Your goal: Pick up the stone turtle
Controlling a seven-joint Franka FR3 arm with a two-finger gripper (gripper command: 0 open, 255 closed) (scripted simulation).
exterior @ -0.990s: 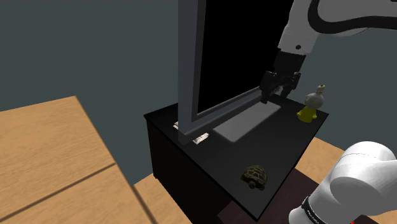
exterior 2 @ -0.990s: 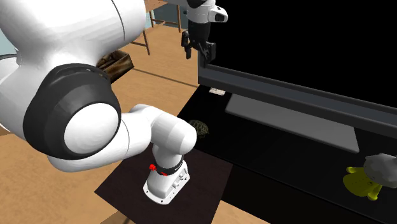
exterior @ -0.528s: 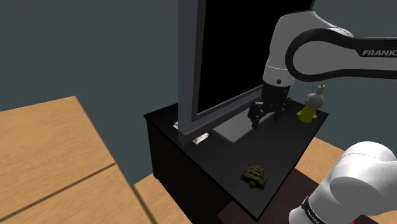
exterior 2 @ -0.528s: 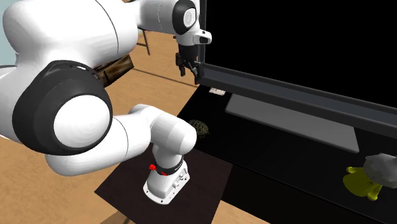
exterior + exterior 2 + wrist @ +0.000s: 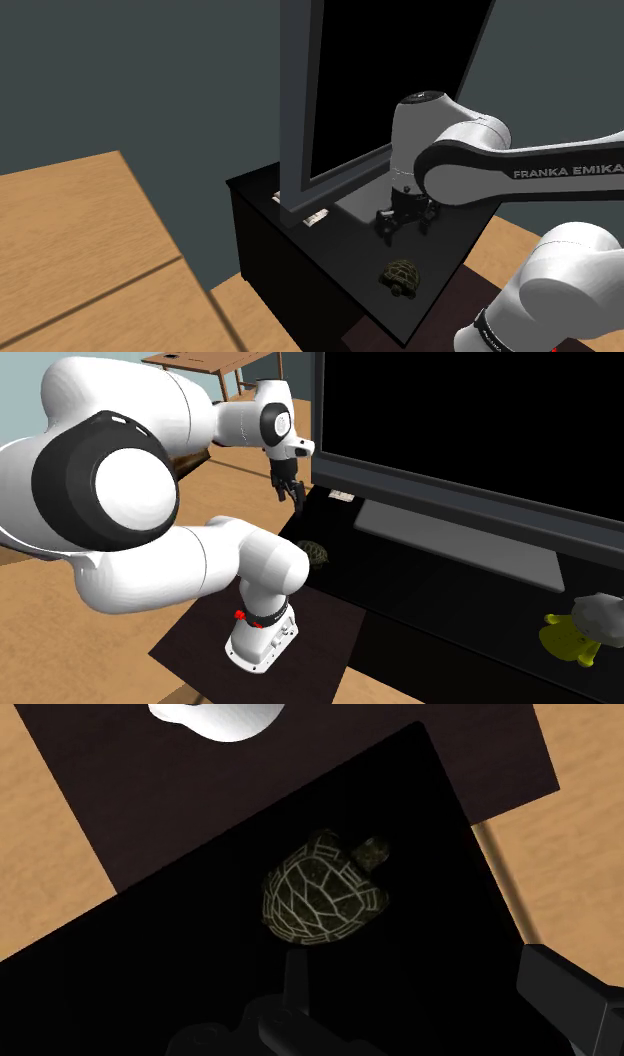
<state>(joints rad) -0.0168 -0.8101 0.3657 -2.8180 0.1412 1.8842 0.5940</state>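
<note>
The white arm's black gripper (image 5: 402, 221) hung above the dark tabletop (image 5: 330, 255) with its two fingers standing apart and nothing between them, the task of picking up the turtle (image 5: 402, 276) barely begun. The turtle, its dark olive shell crossed by pale lines, sat upright on the tabletop near the corner closest to the robot's stand (image 5: 262, 637), apart from the gripper and lower in the shoulder view. Seen from the wrist, the turtle (image 5: 322, 889) lay just ahead of the gripper (image 5: 432, 996), nearer one finger than the other and not yet framed between them, its small head turned towards the tabletop's edge. From the second exterior view the gripper (image 5: 289, 491) hovered beside the end of a large black screen (image 5: 480, 422), with the turtle (image 5: 314, 553) below it and a yellow figure (image 5: 568, 640) well apart at the far end. By the look of it, only the approach was under way; centring over the shell, coming down around it, closing and lifting all remained to be done
</note>
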